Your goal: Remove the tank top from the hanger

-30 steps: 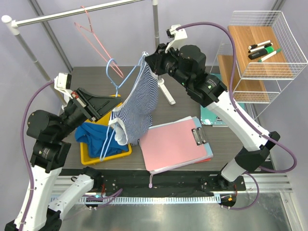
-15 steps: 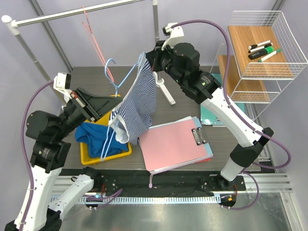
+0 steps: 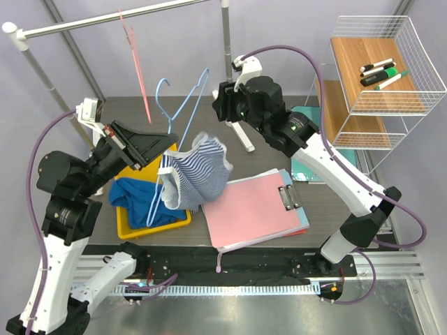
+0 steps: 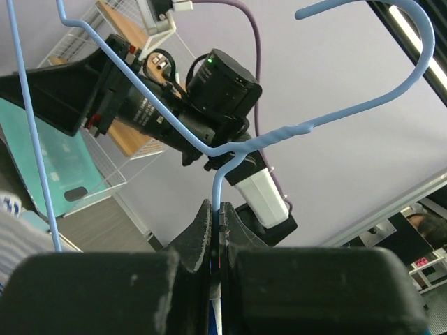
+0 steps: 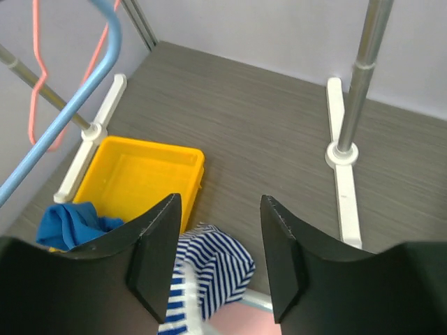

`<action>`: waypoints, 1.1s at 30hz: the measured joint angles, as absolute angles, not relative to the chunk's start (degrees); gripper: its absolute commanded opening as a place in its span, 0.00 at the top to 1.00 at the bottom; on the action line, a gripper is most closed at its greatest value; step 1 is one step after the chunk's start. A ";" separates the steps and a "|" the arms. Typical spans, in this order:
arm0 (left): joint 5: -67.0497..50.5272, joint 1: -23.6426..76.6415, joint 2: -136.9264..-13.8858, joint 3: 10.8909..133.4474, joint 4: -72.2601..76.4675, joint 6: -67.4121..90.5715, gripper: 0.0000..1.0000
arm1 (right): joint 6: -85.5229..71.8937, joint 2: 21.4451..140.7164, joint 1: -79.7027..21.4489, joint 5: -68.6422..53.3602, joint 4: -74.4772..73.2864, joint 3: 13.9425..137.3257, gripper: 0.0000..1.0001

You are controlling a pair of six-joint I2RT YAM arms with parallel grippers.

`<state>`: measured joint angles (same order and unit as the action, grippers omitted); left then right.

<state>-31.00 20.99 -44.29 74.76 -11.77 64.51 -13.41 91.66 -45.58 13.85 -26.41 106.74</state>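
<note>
The left pincer (image 4: 218,234) is clenched on the neck of the blue hanger (image 4: 279,132). The right pincer (image 5: 219,209) hangs open and empty. The striped tank top (image 3: 199,174) sags mid-frame, seemingly snagged on one hanger arm. The next move, I judge, is tugging it free.

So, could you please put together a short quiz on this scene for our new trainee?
1. True or false: the right claw stands open, and the striped tank top is out of its grip.
2. What is the left claw shut on?
A. the pink hanger
B. the blue hanger
C. the clipboard
3. In a few words: what lies in the yellow bin?

Key
1. True.
2. B.
3. A blue cloth.
</note>
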 measured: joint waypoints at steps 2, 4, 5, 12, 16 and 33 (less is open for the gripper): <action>-31.00 20.99 -45.12 74.78 -11.94 64.25 1.00 | -13.19 90.48 -45.58 13.82 -28.51 105.95 0.40; -31.03 20.99 -46.04 74.78 -12.14 64.25 1.00 | -12.95 88.77 -45.58 13.74 -29.67 105.36 0.37; -31.03 20.99 -46.41 74.78 -12.23 64.27 1.00 | -12.80 87.59 -45.58 13.30 -30.09 104.81 0.34; -31.09 20.99 -48.84 74.74 -12.84 64.34 1.00 | -12.38 77.49 -45.98 0.30 -31.81 102.67 0.29; -31.11 20.99 -50.11 74.26 -13.17 64.36 1.00 | -11.53 76.64 -49.74 -6.70 -31.53 106.02 0.27; -31.79 20.99 -51.86 72.82 -16.36 65.39 1.00 | -4.27 89.01 -57.69 -3.01 -30.13 115.61 0.26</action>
<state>-31.79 20.99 -51.86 72.82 -16.36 65.39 -4.27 89.01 -57.69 -3.01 -30.13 115.61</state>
